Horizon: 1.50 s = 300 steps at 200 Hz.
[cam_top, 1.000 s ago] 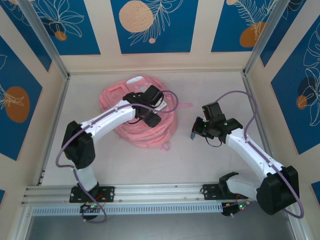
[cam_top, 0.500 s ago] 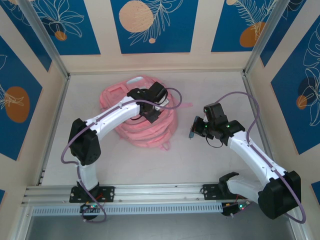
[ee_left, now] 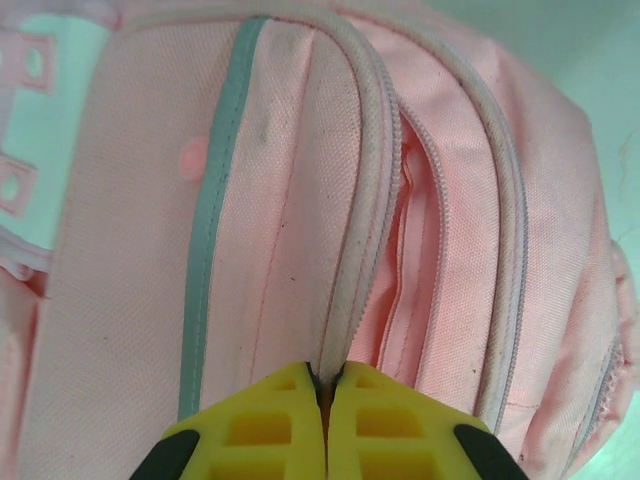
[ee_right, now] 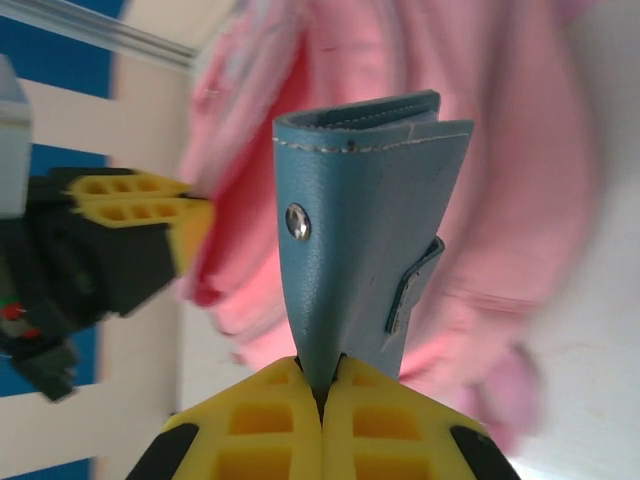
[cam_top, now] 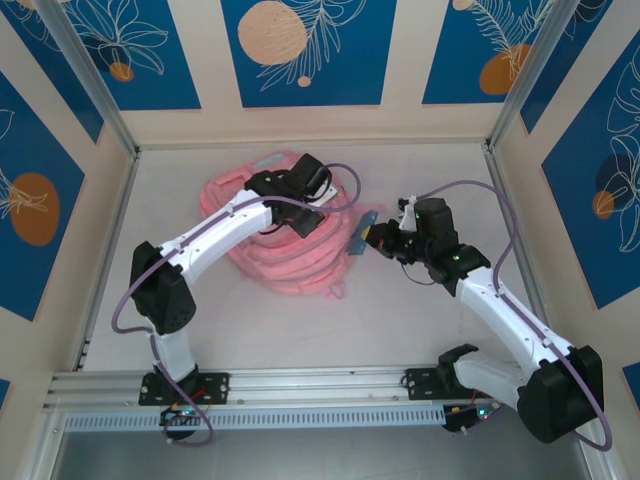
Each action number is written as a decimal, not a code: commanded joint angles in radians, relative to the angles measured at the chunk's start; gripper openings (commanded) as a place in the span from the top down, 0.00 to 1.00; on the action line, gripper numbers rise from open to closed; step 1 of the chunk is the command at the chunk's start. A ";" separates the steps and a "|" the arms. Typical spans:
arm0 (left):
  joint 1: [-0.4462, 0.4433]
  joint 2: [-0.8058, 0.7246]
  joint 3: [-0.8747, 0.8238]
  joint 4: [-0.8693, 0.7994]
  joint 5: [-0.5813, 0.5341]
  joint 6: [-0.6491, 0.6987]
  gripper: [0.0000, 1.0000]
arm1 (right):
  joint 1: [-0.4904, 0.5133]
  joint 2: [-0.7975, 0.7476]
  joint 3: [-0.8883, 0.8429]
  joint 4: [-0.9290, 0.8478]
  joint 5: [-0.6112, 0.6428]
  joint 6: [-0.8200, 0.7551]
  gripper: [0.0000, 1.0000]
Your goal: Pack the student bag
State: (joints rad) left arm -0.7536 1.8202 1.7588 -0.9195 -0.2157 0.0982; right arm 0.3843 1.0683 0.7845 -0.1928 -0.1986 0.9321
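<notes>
The student bag (cam_top: 268, 262), large and pink, lies on the table left of centre. My left gripper (cam_top: 306, 214) is over its top and shut on a pale zip edge (ee_left: 362, 200) of the bag (ee_left: 130, 250); beside that edge a pocket gapes slightly. My right gripper (cam_top: 379, 239) is shut on a light-blue pencil case (cam_top: 361, 233), held in the air just right of the bag. In the right wrist view the pencil case (ee_right: 365, 210) stands up from my gripper (ee_right: 322, 382), with the bag (ee_right: 510, 180) blurred behind it and the left gripper's yellow fingers (ee_right: 125, 200) to the left.
Patterned blue and cream walls (cam_top: 300, 50) enclose the table on three sides. A metal rail (cam_top: 320, 385) runs along the near edge by the arm bases. Bare table surface (cam_top: 430, 330) lies right of and in front of the bag.
The left gripper has closed onto the bag's zip edge. The right arm has swung left and carried the pencil case up to the bag's right side.
</notes>
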 commanded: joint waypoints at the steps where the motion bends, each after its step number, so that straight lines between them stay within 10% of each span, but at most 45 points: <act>1: 0.002 -0.074 0.067 0.129 0.079 -0.058 0.97 | 0.014 0.057 -0.004 0.279 -0.154 0.135 0.93; 105: 0.005 -0.075 0.111 0.184 0.092 -0.154 0.97 | 0.058 0.331 0.056 0.527 -0.181 0.288 0.93; 222: 0.034 -0.087 0.103 0.189 0.095 -0.230 0.97 | 0.162 0.665 0.306 0.409 -0.114 0.433 0.86; 300: 0.058 -0.112 0.053 0.188 0.139 -0.265 0.96 | 0.126 0.412 0.145 0.184 -0.108 0.316 0.57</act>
State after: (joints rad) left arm -0.7105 1.7863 1.8061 -0.8116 -0.1192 -0.1268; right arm 0.5259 1.5906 0.9882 0.1642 -0.2996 1.3132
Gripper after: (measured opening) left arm 0.041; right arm 0.433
